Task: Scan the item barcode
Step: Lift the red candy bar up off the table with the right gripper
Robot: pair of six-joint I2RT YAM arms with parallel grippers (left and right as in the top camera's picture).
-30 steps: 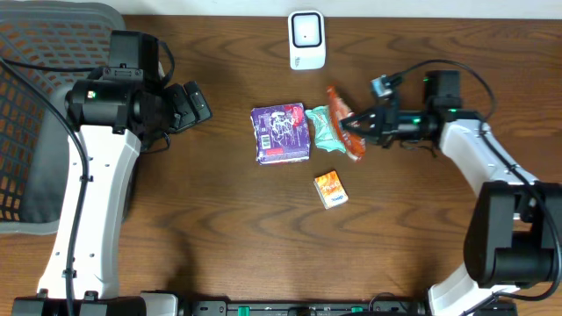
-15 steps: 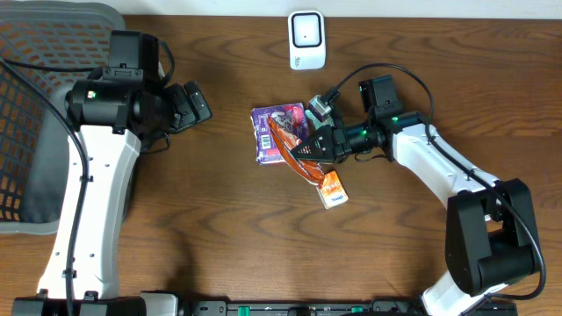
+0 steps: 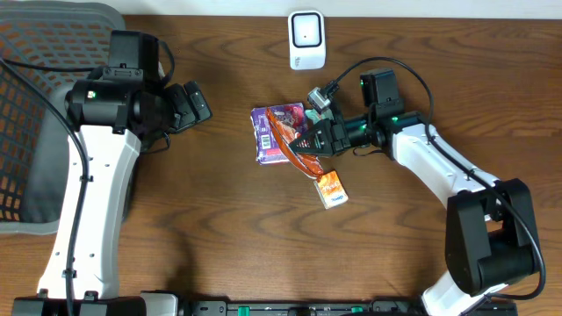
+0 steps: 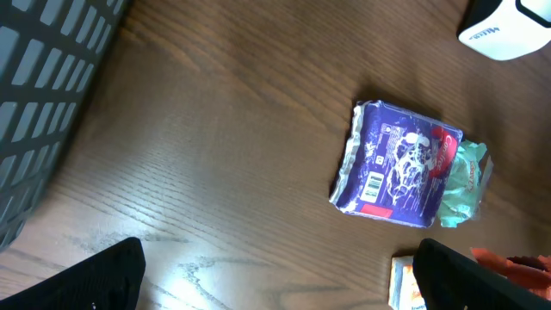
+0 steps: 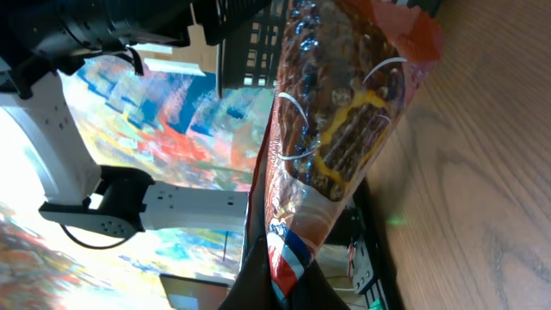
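Clamping our right pincer (image 3: 309,142) tight on the orange packet (image 3: 288,147).
Our left pincer (image 3: 198,104) gapes empty; the packet overlaps the purple pouch (image 3: 274,130) edge.

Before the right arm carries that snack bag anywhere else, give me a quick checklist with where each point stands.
1. Grip: right fingers shut on the end of the orange and brown plastic snack bag: ok.
2. Bag's barcode turned toward the white box-shaped scanner: cannot tell, no barcode on it shows in any view.
3. Bag at the scanner: not ok, it hangs over the purple foil packet, and the scanner stands apart near the table's far edge.
4. Left fingers open, empty and well off to the side: ok.
5. Way to the scanner: looks ok, only bare wood shows beyond the purple packet.
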